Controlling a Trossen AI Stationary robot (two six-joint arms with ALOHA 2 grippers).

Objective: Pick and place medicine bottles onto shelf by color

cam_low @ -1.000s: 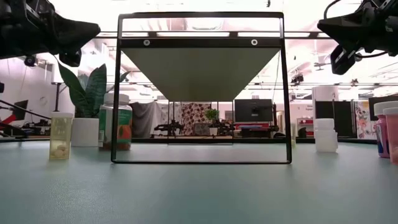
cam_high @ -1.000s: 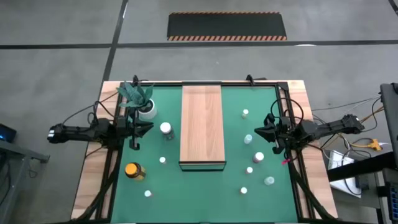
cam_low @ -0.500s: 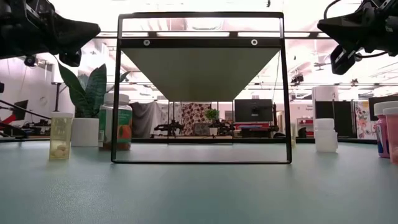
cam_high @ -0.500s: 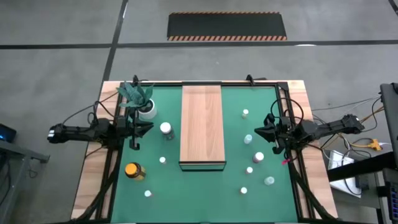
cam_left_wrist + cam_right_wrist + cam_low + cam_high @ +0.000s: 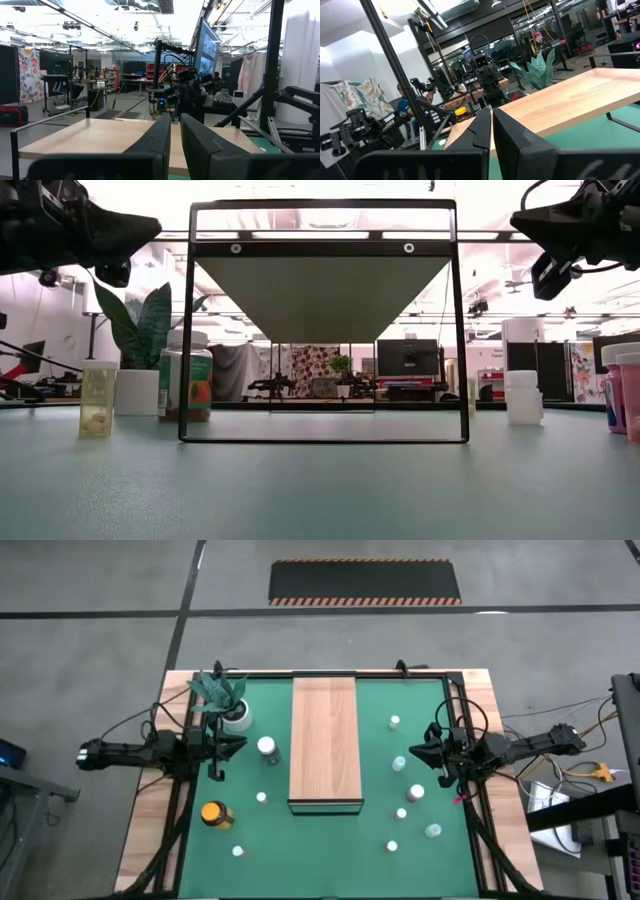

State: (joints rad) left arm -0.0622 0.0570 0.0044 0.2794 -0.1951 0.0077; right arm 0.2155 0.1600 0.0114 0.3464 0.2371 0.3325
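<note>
The left gripper (image 5: 226,746) hangs left of the shelf (image 5: 325,741), out over the left edge of the green mat (image 5: 300,840), its fingers (image 5: 157,137) drawn close with only a thin slit between them and nothing held. Just beyond it stands the white pot with a green plant (image 5: 230,708), near the shelf's far left corner. Between that gripper and the shelf is a white-lidded jar (image 5: 267,747), close to the shelf's left side; in the low view it shows as a green-tinted jar (image 5: 186,387) beside the shelf's black frame. Nearer the camera side, a small white-capped bottle (image 5: 261,798) sits left of the shelf's front corner, the amber yellow-lidded jar (image 5: 212,813) lies farther left of it, and another tiny white-capped bottle (image 5: 238,851) is nearer still. The shelf itself is a long light-brown board on a black frame, running down the middle of the mat, and its top is bare. Right of the shelf, a white-capped bottle (image 5: 394,722) stands toward the far end, a pale bottle (image 5: 400,764) sits beside the shelf's mid length, and a larger white-capped bottle (image 5: 416,793) lies just nearer the camera side. Three more small bottles (image 5: 401,813) (image 5: 392,846) (image 5: 433,831) are scattered past the shelf's front right corner. The right gripper (image 5: 419,753) hangs right of the shelf over the mat's right edge, its fingers (image 5: 482,127) nearly together and gripping nothing.
</note>
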